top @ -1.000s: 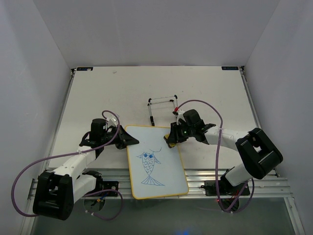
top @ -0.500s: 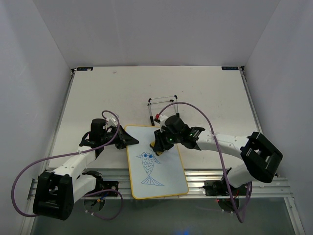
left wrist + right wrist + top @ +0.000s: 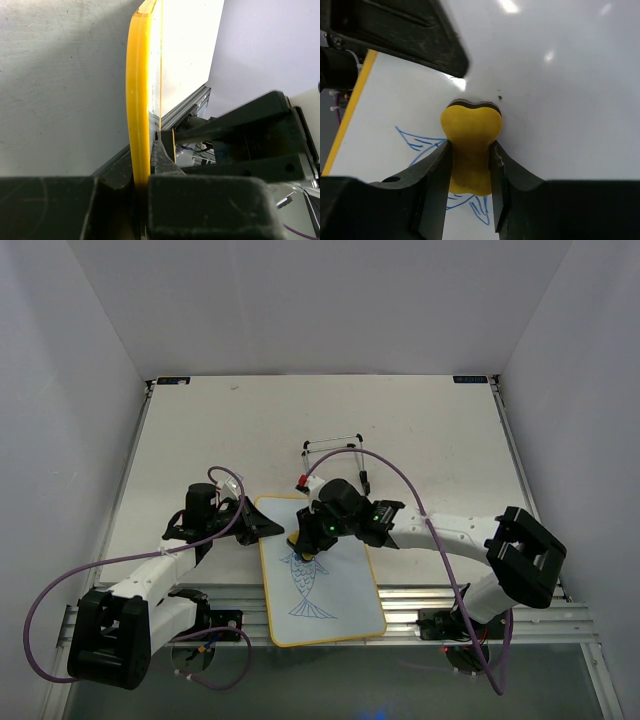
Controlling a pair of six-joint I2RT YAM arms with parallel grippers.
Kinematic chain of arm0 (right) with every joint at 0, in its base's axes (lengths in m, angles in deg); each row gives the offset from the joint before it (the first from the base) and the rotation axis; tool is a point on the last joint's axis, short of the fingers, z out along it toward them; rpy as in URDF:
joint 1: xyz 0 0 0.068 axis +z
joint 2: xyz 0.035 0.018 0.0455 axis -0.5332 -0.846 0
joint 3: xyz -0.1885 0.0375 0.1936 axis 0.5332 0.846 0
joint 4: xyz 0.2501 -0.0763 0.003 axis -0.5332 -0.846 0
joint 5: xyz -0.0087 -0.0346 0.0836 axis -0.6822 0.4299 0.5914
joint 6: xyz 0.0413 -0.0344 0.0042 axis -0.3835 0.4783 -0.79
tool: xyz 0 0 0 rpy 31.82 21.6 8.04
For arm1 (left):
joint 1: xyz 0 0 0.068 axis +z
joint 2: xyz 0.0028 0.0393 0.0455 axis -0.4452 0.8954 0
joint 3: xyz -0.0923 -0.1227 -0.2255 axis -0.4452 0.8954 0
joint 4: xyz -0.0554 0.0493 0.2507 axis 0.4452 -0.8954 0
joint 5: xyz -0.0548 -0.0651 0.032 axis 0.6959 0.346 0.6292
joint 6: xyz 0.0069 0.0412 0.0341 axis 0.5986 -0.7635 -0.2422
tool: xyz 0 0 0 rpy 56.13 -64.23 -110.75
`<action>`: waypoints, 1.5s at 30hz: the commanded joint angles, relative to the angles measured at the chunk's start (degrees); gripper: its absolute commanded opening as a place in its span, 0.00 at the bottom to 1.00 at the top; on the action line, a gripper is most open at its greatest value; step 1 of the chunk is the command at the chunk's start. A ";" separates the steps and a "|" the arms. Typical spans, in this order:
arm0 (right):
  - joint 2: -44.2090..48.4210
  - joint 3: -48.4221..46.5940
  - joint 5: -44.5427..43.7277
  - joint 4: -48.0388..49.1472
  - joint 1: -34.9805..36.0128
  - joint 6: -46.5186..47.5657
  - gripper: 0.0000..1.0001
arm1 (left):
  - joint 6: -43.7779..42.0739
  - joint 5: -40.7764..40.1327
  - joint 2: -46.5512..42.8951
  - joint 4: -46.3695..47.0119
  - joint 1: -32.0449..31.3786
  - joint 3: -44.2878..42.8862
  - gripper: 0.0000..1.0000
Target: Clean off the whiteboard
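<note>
Yellow eraser point(image 3: 471, 131) pinched in right claw point(image 3: 470, 165), pressed on whiteboard point(image 3: 340, 595) at head of blue fish drawing point(image 3: 305, 590), frame centre | left claw point(image 3: 262, 527) clamped on board's upper-left yellow edge

Bright, even overhead light, soft shadows, glare spots on the whiteboard point(image 3: 560, 100), close foreground blurry in both wrist views.

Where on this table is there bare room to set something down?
Bare: the far table strip between the back wall and the wire stand, and the far-left corner. Crowded: near centre, where the left pincer clamps the edge of the whiteboard and the right pincer holds the eraser on it.
</note>
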 commanded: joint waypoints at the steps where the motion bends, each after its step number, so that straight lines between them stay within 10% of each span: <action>1: -1.40 5.09 -4.72 -4.66 -3.74 0.36 0.08 | -5.90 -7.11 -0.42 0.76 -0.82 0.34 0.00; 11: 0.37 6.95 -3.69 -7.12 -9.47 4.22 0.08 | -6.16 -6.76 -0.33 0.94 -0.91 0.52 0.00; 24: -8.15 -9.75 0.55 -9.31 -1.12 10.29 0.08 | -6.07 -6.06 -0.51 1.20 -0.82 0.43 0.00; 45: -3.15 -7.12 4.50 -11.43 10.57 10.73 0.08 | -5.19 -7.20 -1.04 1.12 -0.91 0.43 0.00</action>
